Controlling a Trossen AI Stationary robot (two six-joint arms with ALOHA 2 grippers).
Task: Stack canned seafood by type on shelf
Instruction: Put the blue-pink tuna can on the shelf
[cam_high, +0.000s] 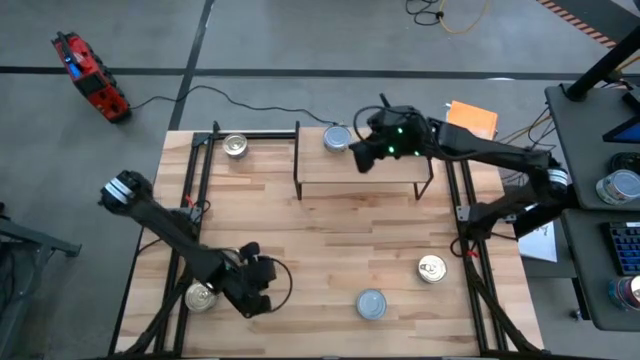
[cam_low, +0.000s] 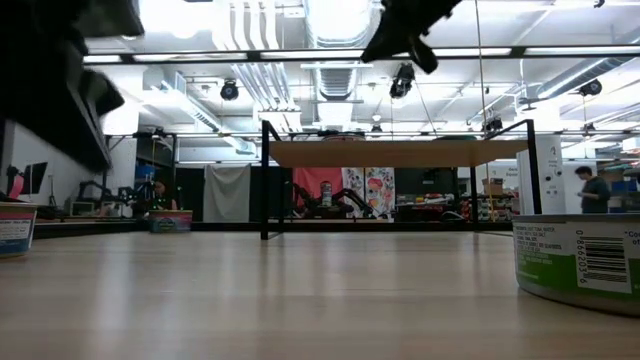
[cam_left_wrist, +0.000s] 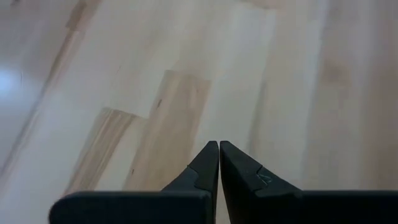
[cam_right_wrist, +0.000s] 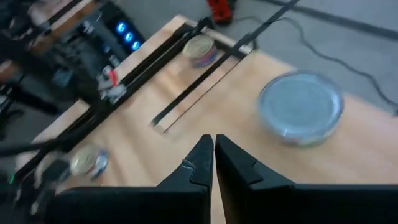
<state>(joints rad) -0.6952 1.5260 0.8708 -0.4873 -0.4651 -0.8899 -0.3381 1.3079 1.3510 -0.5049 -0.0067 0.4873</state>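
High view is showing the right gripper (cam_high: 360, 160) hanging closed and empty over the shelf (cam_high: 385, 178) beside a blue-topped tin (cam_high: 337, 139), risking knocking it off; left gripper (cam_high: 262, 300) sitting closed.

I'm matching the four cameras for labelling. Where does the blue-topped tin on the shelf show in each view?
High view: the blue-topped tin sits at the shelf's far left corner, beside the right gripper.
Low view: not visible; only the plank's edge shows.
Left wrist view: not in it.
Right wrist view: large, just beyond the shut gripper.
Shared landmark: the shelf.
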